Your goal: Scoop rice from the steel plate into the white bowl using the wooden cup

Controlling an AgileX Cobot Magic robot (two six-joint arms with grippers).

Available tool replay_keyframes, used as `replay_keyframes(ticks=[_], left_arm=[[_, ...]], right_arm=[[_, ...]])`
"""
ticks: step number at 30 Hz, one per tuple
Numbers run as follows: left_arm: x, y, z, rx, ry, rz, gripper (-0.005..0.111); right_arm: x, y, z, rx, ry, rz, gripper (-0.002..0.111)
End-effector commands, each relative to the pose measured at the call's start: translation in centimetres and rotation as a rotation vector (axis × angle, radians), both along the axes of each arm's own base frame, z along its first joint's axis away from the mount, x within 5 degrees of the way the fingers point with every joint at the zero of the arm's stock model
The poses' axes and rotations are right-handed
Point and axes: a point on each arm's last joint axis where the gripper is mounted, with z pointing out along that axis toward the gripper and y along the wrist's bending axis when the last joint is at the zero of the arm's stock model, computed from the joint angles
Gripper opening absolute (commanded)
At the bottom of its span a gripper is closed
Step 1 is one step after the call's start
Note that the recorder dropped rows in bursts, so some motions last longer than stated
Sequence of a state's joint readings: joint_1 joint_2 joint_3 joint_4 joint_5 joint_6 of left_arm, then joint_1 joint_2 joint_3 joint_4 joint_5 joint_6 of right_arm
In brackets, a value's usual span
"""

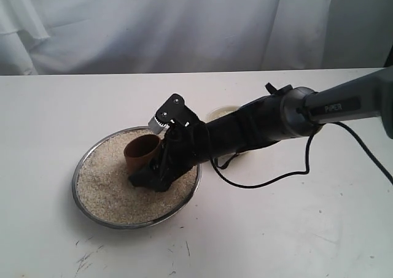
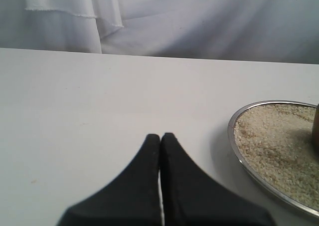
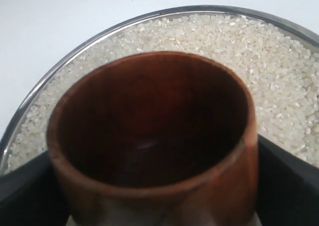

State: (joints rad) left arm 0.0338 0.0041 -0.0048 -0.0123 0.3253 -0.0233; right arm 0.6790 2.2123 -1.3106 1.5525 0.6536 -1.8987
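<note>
Exterior: the right gripper (image 1: 147, 166) grasped the cup (image 1: 141, 152) on the rice (image 1: 110, 189) in the plate (image 1: 76, 186); the bowl (image 1: 221, 112) sat behind the arm. Left wrist: the left gripper (image 2: 160, 138) was clenched, empty, near the plate. Right wrist: fingers (image 3: 281, 186) flanked the cup.

A robot test bench, lab-like and staged — a bare white tabletop (image 1: 295, 229), scuffed near its front edge, backed by a hung white cloth (image 1: 184, 26), with a cabled black robot arm (image 1: 258, 127) reaching across.
</note>
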Motion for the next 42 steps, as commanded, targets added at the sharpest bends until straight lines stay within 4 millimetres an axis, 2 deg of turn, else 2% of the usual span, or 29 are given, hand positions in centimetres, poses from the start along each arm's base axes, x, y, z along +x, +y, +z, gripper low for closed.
replay_keyframes(ticks=[1, 4, 7, 13, 17, 28, 31, 42], left_arm=[[0.0, 0.0, -0.1, 0.0, -0.006, -0.003, 0.0], [0.0, 0.0, -0.1, 0.0, -0.006, -0.003, 0.0], [0.0, 0.0, -0.1, 0.0, -0.006, -0.003, 0.0], [0.0, 0.0, -0.1, 0.0, -0.006, -0.003, 0.0], [0.0, 0.0, -0.1, 0.0, -0.006, -0.003, 0.0], [0.0, 0.0, -0.1, 0.0, -0.006, -0.003, 0.0], [0.0, 0.0, -0.1, 0.0, -0.006, -0.003, 0.0], [0.0, 0.0, -0.1, 0.0, -0.006, -0.003, 0.0]], right_arm=[[-0.5, 0.7, -0.4, -0.042, -0.039, -0.013, 0.057], [-0.9, 1.1, -0.4, -0.046, -0.043, -0.007, 0.05], [-1.0, 1.1, -0.4, -0.045, -0.042, -0.005, 0.036], [-0.7, 1.0, 0.6, -0.038, -0.069, -0.019, 0.001], [-0.4, 0.8, 2.6, -0.046, -0.147, -0.036, 0.0], [-1.1, -0.9, 8.2, -0.186, -0.401, 0.123, 0.0], [-1.2, -0.9, 8.8, -0.225, -0.472, 0.142, 0.0], [-1.5, 0.0, 8.7, -0.444, -0.796, 0.232, 0.0]])
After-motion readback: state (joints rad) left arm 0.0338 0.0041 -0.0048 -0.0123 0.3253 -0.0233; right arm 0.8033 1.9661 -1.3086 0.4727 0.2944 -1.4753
